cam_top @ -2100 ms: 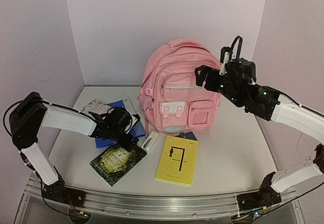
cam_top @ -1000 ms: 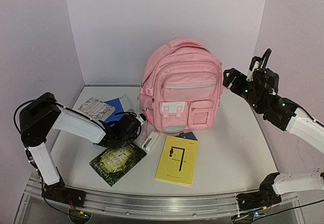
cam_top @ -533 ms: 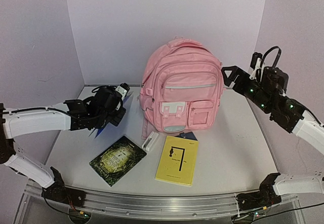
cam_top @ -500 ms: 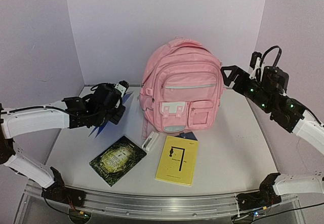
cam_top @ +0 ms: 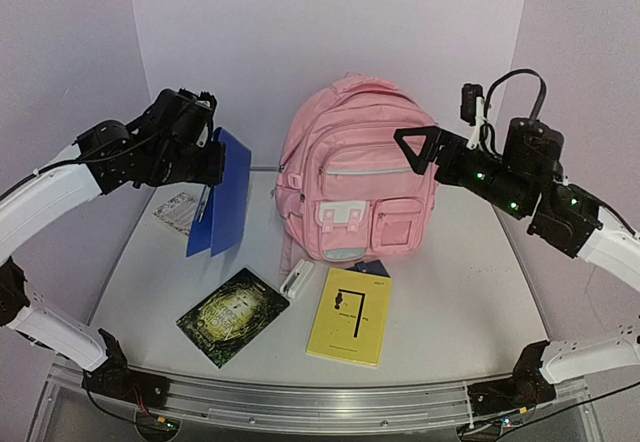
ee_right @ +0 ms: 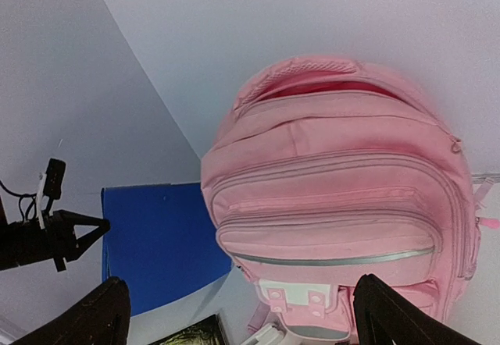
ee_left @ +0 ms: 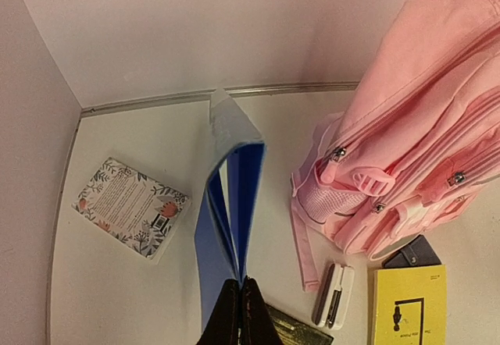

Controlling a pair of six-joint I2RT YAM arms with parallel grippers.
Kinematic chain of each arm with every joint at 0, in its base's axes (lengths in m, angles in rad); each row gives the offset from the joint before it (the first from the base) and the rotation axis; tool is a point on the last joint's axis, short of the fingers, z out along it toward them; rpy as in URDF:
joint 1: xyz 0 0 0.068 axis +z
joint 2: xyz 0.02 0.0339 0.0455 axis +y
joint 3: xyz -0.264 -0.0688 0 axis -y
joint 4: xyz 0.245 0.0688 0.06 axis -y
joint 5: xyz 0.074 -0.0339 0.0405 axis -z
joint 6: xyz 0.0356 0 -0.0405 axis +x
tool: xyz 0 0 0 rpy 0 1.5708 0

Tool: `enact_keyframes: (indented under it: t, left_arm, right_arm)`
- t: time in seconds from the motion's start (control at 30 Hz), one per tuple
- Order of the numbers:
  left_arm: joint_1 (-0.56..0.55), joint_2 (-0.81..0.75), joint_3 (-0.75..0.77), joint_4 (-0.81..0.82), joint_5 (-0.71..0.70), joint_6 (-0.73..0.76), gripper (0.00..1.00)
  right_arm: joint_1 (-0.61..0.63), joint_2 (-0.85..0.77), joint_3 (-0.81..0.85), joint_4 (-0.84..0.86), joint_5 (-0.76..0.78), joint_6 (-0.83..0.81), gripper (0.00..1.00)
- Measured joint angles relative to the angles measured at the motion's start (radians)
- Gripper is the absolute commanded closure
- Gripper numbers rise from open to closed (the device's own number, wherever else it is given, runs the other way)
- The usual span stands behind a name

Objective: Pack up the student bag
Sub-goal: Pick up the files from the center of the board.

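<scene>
Folder [cam_top: 228, 197] up in the air, backpack [cam_top: 355, 177] upright at the rear centre.
The thin, stiff folder is clamped edge-on by the left gripper [ee_left: 240, 318]; the right gripper [cam_top: 425, 147] is held wide apart beside the soft, floppy backpack, best taken at its seemingly unzipped top rim.

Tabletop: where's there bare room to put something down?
Widest bare patch: table right of the pink backpack and yellow book. Smaller one left of the dark book, nearer than the floral card. Crowded directly before the backpack.
</scene>
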Motion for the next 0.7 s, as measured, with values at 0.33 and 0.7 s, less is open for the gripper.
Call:
enact_keyframes:
  t: [0.33, 0.7]
  left_arm:
    - [0.021, 0.004, 0.19, -0.152, 0.069, -0.091, 1.0]
    - [0.048, 0.004, 0.271, -0.197, 0.113, -0.16, 1.0]
  right_arm:
    - [0.265, 0.192, 0.133, 0.004, 0.161, -0.111, 0.02]
    - [0.533, 0.503, 0.237, 0.224, 0.266, -0.323, 0.02]
